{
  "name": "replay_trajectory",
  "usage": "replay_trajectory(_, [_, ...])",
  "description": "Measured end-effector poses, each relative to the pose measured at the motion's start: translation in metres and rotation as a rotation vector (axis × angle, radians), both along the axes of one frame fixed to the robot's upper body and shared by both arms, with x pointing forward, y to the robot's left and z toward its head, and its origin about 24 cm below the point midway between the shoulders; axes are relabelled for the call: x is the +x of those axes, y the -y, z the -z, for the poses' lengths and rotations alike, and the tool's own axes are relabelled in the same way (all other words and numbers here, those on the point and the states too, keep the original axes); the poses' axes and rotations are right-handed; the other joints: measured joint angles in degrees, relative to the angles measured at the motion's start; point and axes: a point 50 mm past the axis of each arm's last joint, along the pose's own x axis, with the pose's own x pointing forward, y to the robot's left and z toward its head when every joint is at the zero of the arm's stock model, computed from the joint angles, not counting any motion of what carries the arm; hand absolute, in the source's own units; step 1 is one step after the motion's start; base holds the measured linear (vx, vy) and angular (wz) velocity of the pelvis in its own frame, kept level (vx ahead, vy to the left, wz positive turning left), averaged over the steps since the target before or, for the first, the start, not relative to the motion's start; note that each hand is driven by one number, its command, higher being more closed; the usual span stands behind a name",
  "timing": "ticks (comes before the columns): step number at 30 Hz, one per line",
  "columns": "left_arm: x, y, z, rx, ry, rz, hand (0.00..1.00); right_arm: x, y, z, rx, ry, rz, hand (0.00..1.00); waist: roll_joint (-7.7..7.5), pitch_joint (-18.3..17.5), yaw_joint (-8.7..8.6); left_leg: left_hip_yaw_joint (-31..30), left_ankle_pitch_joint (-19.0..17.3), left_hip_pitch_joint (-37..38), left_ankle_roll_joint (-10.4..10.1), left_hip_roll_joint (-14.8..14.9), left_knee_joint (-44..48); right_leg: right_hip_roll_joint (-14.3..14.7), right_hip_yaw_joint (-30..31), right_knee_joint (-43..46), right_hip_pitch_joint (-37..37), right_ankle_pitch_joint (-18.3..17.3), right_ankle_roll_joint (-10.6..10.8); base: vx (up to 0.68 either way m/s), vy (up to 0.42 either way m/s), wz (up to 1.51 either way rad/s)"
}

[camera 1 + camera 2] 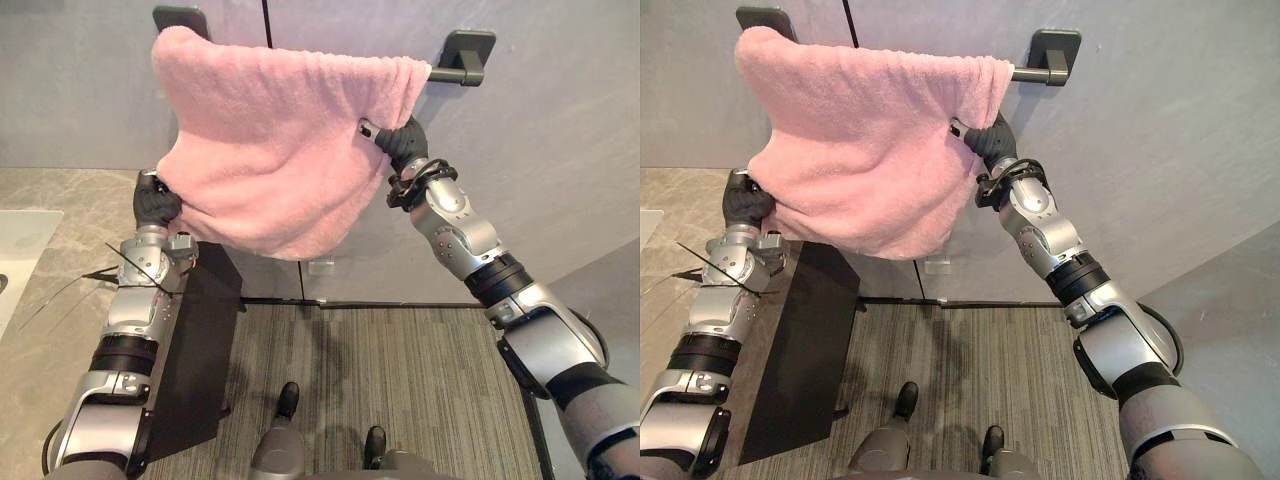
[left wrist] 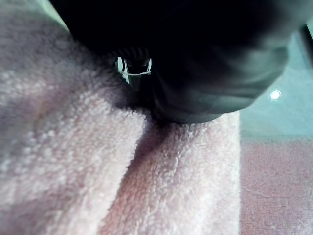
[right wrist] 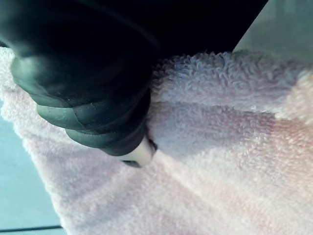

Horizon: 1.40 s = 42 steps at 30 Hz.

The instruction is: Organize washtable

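One pink towel (image 1: 280, 140) hangs over a dark bar (image 1: 455, 74) on the grey wall (image 1: 560, 150). The towel is fluffy and wide. Its top edge lies along the bar and covers most of it. One end of the bar sticks out past the towel on the right side. The bottom of the towel sags down in a round shape and is not flat. Its low left corner is pulled out to the side.

The left robot hand (image 1: 155, 203) is at that low left corner and touches the towel. The cloth bunches up right where it meets this robot hand. In the left wrist view the towel lies in soft folds against the dark cover. This robot hand is closed and clamped on the towel.

The right robot hand (image 1: 398, 142) is up high, at the right edge of the towel, just under the bar. It touches the cloth there. In the right wrist view the folds of the towel run in toward it. It is closed and clamped on the towel too.

Off to the left is a stone desk (image 1: 60, 200) with a white sink (image 1: 20, 250) set in it. Down below is a striped grey floor (image 1: 400, 380)
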Motion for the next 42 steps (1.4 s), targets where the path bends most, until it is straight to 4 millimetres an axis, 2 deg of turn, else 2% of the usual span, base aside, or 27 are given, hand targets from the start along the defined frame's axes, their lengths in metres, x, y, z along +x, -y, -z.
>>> replay_trajectory(15, [0.018, 0.017, -0.016, 0.06, -0.001, 0.058, 1.0, 0.005, 0.004, -0.003, 0.043, -0.031, 0.016, 1.0, -0.6, -0.4, -0.21, 0.1, 0.8, -1.2, 0.1, 0.1, 0.0, 0.0, 0.3, 1.4, -2.0, 0.0, 0.0, -0.01, -0.002, 0.0])
replay_trajectory(25, [0.022, 0.03, -0.014, 0.077, -0.027, 0.107, 1.0, 0.011, 0.022, -0.006, 0.088, -0.047, 0.106, 1.0, -0.62, -0.4, -0.46, -0.1, 1.0, -1.3, 0.1, 0.1, 0.0, 0.0, 0.0, 1.5, -2.0, 0.0, 0.0, 0.0, -0.003, 0.01])
replay_trajectory(27, [0.022, 0.03, -0.014, 0.072, -0.026, 0.108, 1.0, 0.013, 0.025, -0.009, 0.094, -0.046, 0.116, 1.0, -0.62, -0.4, -0.59, 0.0, 1.0, -1.3, 0.1, 0.1, 0.0, 0.0, 0.1, 1.5, -2.0, 0.0, 0.0, 0.0, 0.0, 0.0])
replay_trajectory(33, [0.022, 0.031, -0.013, 0.044, -0.03, 0.126, 1.0, 0.017, 0.033, -0.036, 0.083, 0.011, 0.153, 1.0, -0.62, -0.4, -0.86, 0.0, 1.0, -1.4, 0.1, 0.1, 0.0, 0.0, 0.1, 1.4, -2.1, 0.0, 0.0, 0.0, 0.0, 0.0])
replay_trajectory(37, [0.022, 0.031, -0.012, 0.046, -0.033, 0.135, 1.0, 0.017, 0.035, -0.035, 0.084, 0.006, 0.166, 1.0, -0.61, -0.4, -1.12, 0.0, 1.0, -1.5, 0.1, 0.1, 0.0, 0.0, 0.1, 1.4, -2.2, 0.0, 0.0, 0.0, 0.0, 0.0])
replay_trajectory(38, [0.022, 0.031, -0.012, 0.044, -0.034, 0.135, 1.0, 0.017, 0.035, -0.035, 0.084, 0.006, 0.165, 0.0, -0.61, -0.4, -1.26, 0.0, 1.0, -1.5, 0.1, 0.1, 0.0, 0.0, 0.1, 1.4, -2.2, 0.1, 0.0, 0.0, 0.0, 0.0])
replay_trajectory(39, [0.022, 0.031, -0.012, 0.039, -0.034, 0.135, 0.0, 0.017, 0.035, -0.035, 0.084, 0.006, 0.165, 0.0, -0.61, -0.4, -1.35, 0.0, 1.0, -1.5, 0.1, 0.1, 0.0, 0.0, 0.1, 1.4, -2.2, 0.0, 0.0, 0.0, 0.0, 0.0])
replay_trajectory(42, [0.022, 0.03, -0.011, 0.026, -0.039, 0.132, 0.0, 0.017, 0.034, -0.035, 0.078, 0.004, 0.161, 0.0, -0.61, -0.4, -1.64, 0.1, 1.0, -1.5, 0.1, 0.1, 0.0, 0.0, 0.1, 1.4, -2.2, 0.1, 0.0, 0.0, 0.0, 0.0])
